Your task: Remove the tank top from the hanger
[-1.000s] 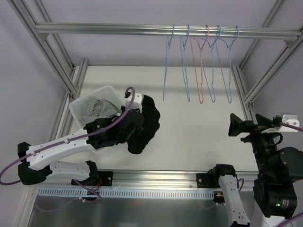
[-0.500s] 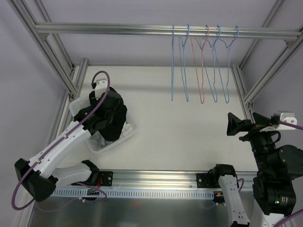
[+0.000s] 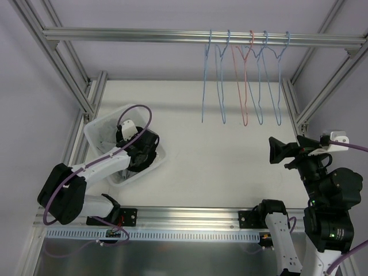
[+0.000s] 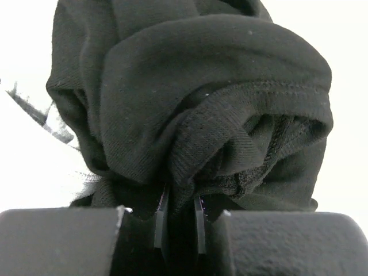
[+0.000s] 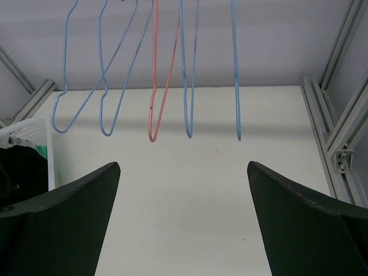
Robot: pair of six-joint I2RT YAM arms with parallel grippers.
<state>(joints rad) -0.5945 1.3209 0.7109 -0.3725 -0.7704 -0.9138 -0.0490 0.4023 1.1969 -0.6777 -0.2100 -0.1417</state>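
Note:
The black tank top [image 4: 190, 98] is off the hangers, bunched up, and fills the left wrist view. My left gripper [image 4: 179, 215] is shut on a fold of it. In the top view the left gripper [image 3: 137, 150] holds it down inside the white basket [image 3: 99, 130] at the left. Several bare wire hangers [image 3: 244, 75] hang on the rail at the back, blue ones and one red one [image 5: 154, 86]. My right gripper [image 5: 184, 190] is open and empty, high at the right, facing the hangers; it also shows in the top view [image 3: 280, 150].
The aluminium frame's rail [image 3: 132, 35] crosses the back. Side posts [image 3: 86, 103] stand on both sides of the white table [image 3: 230, 167]. The basket holds other grey clothes. Its edge shows in the right wrist view [image 5: 29, 129].
My left gripper carried the black tank top from right of the basket back over it and down into it. The hangers swing a little. The right gripper shifted slightly left.

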